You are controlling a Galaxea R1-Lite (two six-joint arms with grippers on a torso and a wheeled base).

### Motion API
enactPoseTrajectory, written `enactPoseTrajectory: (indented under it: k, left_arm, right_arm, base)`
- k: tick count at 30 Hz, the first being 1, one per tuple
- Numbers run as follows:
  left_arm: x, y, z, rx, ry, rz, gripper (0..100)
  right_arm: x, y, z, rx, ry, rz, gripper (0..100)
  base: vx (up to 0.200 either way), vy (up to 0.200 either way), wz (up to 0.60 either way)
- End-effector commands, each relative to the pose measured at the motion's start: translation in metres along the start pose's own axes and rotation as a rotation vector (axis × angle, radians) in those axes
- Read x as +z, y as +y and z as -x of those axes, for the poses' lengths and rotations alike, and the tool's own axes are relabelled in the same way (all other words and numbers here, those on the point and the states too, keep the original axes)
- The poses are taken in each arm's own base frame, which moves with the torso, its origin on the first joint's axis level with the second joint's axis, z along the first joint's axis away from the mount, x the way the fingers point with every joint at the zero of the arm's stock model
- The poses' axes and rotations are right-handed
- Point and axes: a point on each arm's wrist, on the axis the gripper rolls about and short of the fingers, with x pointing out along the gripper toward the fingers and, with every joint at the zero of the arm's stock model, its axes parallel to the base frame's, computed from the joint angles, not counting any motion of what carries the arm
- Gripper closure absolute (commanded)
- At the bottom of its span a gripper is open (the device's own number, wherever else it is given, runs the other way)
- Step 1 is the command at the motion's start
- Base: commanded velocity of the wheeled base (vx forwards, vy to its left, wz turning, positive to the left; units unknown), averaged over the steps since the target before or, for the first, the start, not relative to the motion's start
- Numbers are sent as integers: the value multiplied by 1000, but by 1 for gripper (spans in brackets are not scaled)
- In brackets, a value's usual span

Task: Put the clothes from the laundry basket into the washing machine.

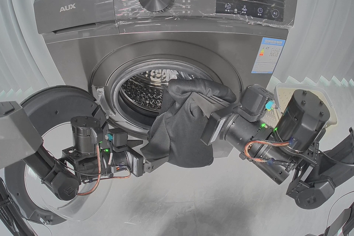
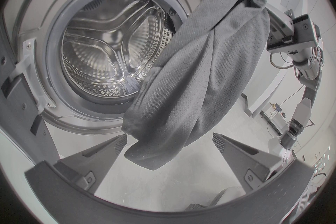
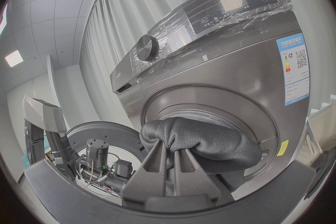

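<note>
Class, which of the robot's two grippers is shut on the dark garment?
The right gripper: its fingers pinch the dark garment at its top fold. The left gripper stands open, the garment's lower end hanging between its fingers.

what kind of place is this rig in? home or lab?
Probably a lab or test room staged as a laundry spot, not a home. The washing machine has plastic film over its panel, a white curtain hangs behind it, and the ceiling is office-style tiles.

curtain [image 1: 324,26] pale, pleated | floor [image 1: 184,203] grey | ceiling light [image 3: 14,58] lit
</note>
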Motion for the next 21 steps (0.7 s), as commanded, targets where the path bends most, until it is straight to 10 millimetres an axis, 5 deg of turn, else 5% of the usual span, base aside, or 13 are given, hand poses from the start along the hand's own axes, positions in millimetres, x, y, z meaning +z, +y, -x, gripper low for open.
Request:
enactPoseTrajectory:
  k: [1, 17, 18, 21]
  left_arm:
    - [-6, 4, -7, 1, 20, 9, 0]
    - [-8, -16, -7, -76, -26, -25, 0]
    - [-8, -17, -6, -76, -27, -25, 100]
    - [-10, -16, -5, -75, -32, -26, 100]
  right_arm:
    - [1, 2, 0, 5, -3, -2, 100]
    - [-1, -1, -1, -5, 1, 1, 100]
    - [-1, -1, -1, -6, 1, 1, 100]
    - [-1, -2, -1, -9, 0, 2, 100]
  base:
    - [0, 0, 0]
    - [0, 0, 0]
    - [0, 0, 0]
    - [0, 0, 0]
